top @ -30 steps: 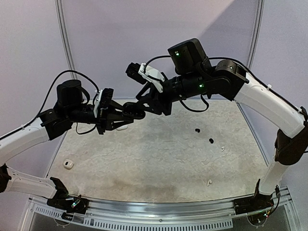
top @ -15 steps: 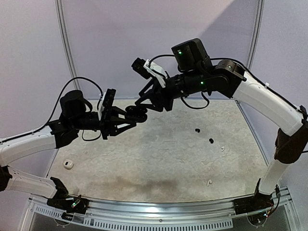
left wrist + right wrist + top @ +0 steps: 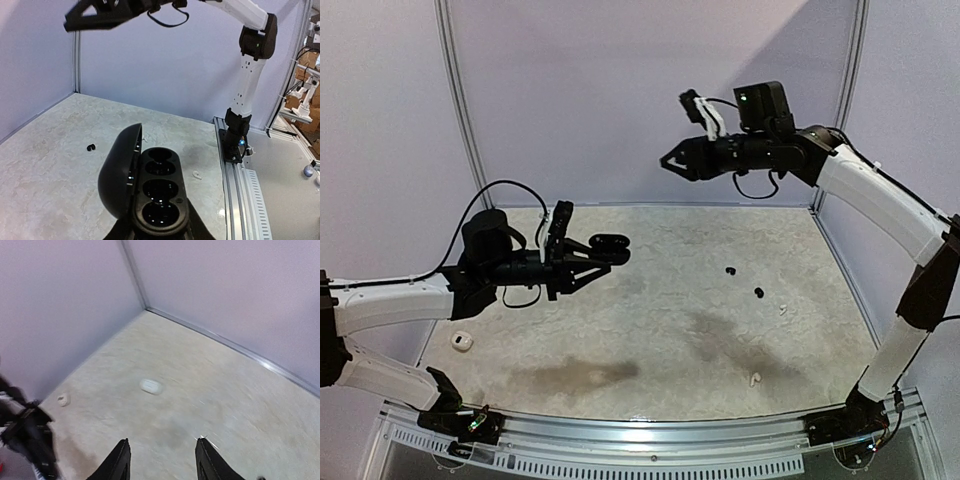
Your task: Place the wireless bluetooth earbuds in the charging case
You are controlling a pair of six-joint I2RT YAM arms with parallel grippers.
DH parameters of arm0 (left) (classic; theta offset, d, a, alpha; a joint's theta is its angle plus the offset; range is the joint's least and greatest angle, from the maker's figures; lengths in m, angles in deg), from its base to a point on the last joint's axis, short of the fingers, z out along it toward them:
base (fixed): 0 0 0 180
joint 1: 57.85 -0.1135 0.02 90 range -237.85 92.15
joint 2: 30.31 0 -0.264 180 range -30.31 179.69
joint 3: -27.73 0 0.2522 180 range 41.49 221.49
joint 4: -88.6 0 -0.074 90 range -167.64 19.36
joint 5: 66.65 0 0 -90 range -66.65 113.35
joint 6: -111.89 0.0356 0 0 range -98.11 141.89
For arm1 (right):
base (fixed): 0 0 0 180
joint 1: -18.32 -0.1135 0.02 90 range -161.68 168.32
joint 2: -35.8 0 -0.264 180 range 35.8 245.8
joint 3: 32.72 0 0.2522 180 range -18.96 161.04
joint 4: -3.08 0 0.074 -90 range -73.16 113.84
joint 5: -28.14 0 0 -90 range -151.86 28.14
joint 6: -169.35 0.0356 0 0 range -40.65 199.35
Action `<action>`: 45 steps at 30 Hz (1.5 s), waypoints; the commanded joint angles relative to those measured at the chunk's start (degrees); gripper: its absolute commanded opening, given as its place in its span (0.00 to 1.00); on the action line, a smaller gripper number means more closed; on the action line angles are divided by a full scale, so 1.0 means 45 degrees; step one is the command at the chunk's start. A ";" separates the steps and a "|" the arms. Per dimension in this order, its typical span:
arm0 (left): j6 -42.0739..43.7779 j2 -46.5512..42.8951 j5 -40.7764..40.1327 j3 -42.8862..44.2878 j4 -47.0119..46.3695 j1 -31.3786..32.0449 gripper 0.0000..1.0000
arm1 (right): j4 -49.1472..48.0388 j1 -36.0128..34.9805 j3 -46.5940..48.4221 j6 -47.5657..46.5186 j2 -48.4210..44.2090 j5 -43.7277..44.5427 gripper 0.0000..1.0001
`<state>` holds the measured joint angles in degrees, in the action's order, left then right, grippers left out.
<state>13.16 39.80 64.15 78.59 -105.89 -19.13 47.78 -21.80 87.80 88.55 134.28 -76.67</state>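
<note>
Since the earlier frame the two arms part. The right pincer (image 3: 672, 160) pulls back from the meeting point, while the left pincer (image 3: 592, 252) carries the black pebble-shaped plastic charging case (image 3: 607, 243) lower and leftward.

The left pincer is clamped on the case's near end. The lid stands hinged open to one side, and the dark wells face the left wrist camera, all apparently vacant. The right pincer's fingers stand apart with nothing between them.

No bud is in the case yet. Two black roundish plastic earbuds (image 3: 729, 270) lie on the speckled table (image 3: 660, 300) right of centre. The white elongated plastic earbuds (image 3: 782, 309) lie nearer the right edge.

The step in hand looks like fetching a black bud. The right pincer should descend straight over one and close gently across its widest part, since so small and smooth a piece could squirt sideways. The left arm should keep the case level and still.

The left arm reaches low with its forearm near horizontal, holding the case clear above the table. The right arm rises steeply, and its forearm slants up to the left, high over the back edge.
</note>
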 commanded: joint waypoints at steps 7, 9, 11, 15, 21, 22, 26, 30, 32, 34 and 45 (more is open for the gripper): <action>0.0380 -0.0141 -0.0472 -0.0506 -0.0524 -0.0145 0.00 | 0.4180 0.3350 -0.4626 0.2058 -0.0261 0.4741 0.35; 0.0442 -0.0094 -0.0472 -0.0486 -0.0548 -0.0182 0.00 | 0.4201 0.3785 -0.5143 0.1693 0.0127 0.4304 0.33; 0.0472 -0.0071 -0.0472 -0.0484 -0.0521 -0.0223 0.00 | 0.3999 0.4333 -0.5629 0.1548 0.0439 0.3687 0.31; 0.0463 -0.0003 -0.0509 -0.0471 -0.0461 -0.0262 0.00 | 0.3523 0.4646 -0.6434 0.1011 0.0901 0.3437 0.29; 0.0547 0.0249 -0.0426 -0.0283 -0.0393 -0.0304 0.00 | 0.3189 0.4911 -0.6884 0.0592 0.1718 0.3434 0.28; 0.0560 0.0296 -0.0415 -0.0250 -0.0403 -0.0304 0.00 | 0.3064 0.4960 -0.6878 0.0550 0.1771 0.3428 0.28; 0.0589 0.0430 -0.0380 -0.0180 -0.0453 -0.0304 0.00 | 0.2966 0.5074 -0.6792 0.0355 0.2224 0.3437 0.26; 0.0595 0.0454 -0.0374 -0.0159 -0.0455 -0.0323 0.00 | 0.3047 0.5131 -0.6957 0.0176 0.2448 0.3435 0.25; 0.0601 0.0475 -0.0375 -0.0159 -0.0464 -0.0323 0.00 | 0.2970 0.5144 -0.7141 0.0129 0.2456 0.3430 0.25; 0.0627 0.0509 -0.0355 -0.0141 -0.0478 -0.0323 0.00 | 0.2805 0.5146 -0.7324 0.0107 0.2462 0.2882 0.24; 0.0775 0.0463 -0.0296 -0.0139 -0.0451 -0.0323 0.00 | 0.2504 0.5146 -0.7325 -0.0201 0.3198 0.2431 0.24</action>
<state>15.65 41.46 62.33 77.11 -106.98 -20.03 60.20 1.15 55.32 88.85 146.32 -64.58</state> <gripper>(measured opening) 0.250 0.244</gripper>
